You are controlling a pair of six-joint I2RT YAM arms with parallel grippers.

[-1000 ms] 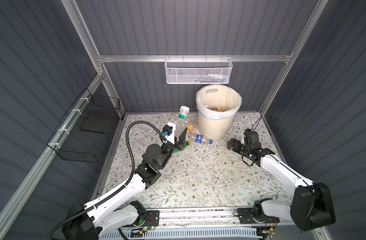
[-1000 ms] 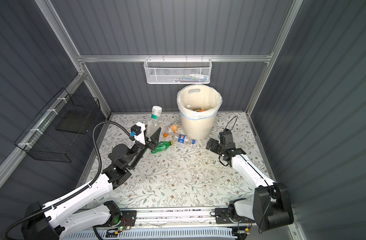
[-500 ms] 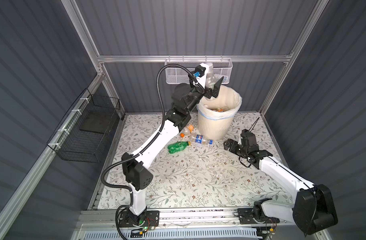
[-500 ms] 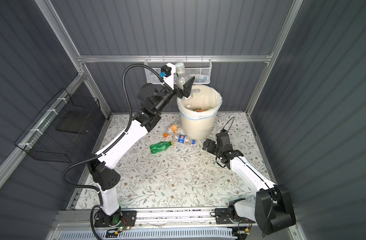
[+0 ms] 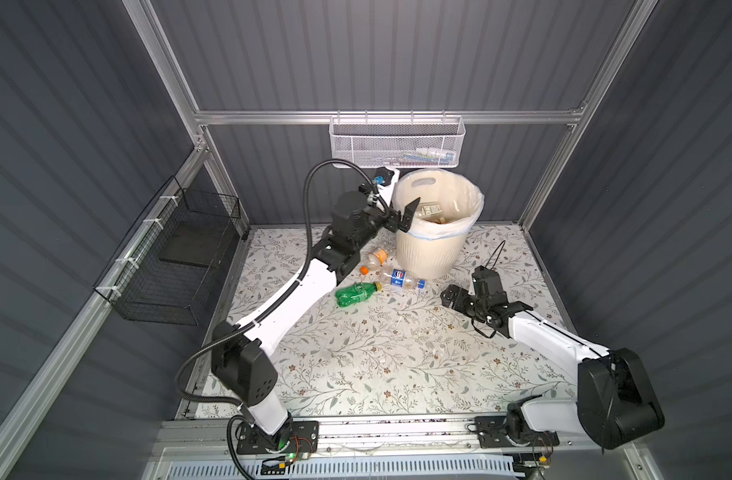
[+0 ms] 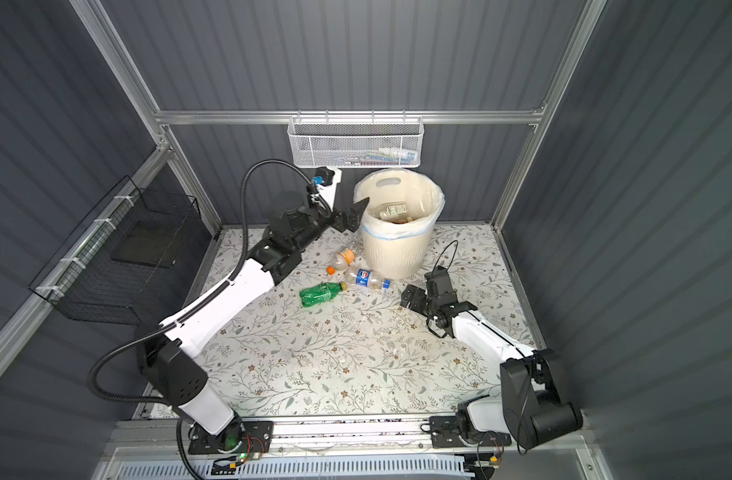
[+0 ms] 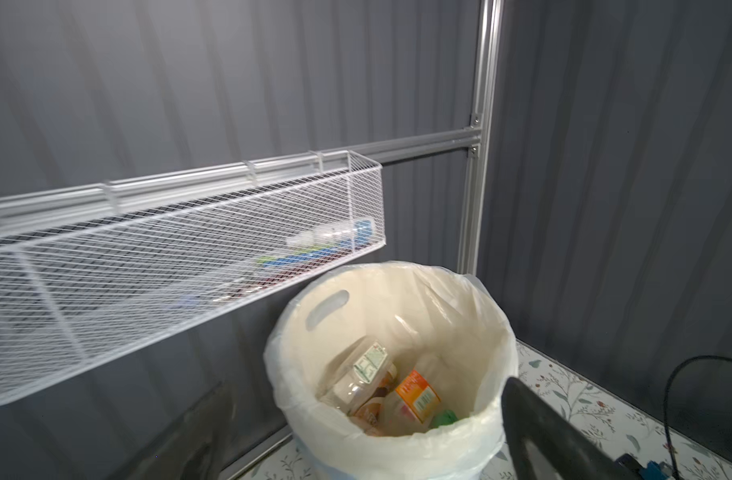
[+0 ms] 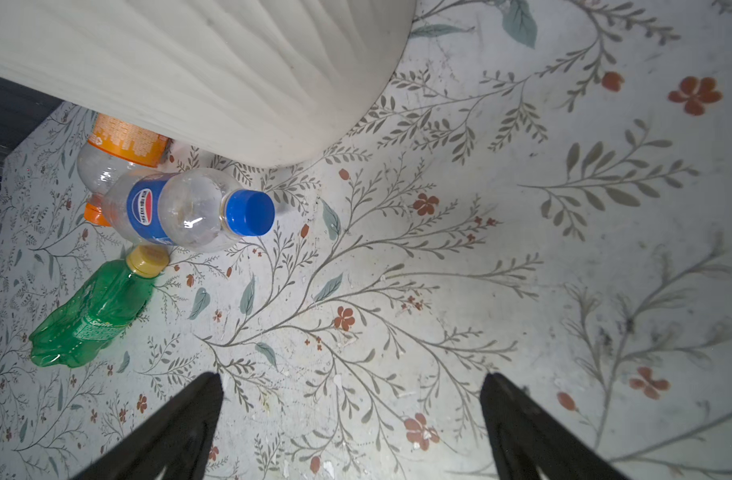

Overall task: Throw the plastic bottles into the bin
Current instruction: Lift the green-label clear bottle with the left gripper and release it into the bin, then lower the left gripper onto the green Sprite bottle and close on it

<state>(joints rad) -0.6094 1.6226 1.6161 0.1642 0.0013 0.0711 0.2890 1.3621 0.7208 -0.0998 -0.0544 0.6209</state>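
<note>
Bottle (image 7: 362,376) now in bin (image 7: 443,316); left claw (image 5: 411,214) emptied.

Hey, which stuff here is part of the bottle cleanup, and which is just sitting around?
Part of the job: bin, green bottle, blue-capped bottle, orange-labelled bottle, bottles already inside the bin.

Just lying about: white mesh basket on the rail, black wire basket on the side wall.
</note>
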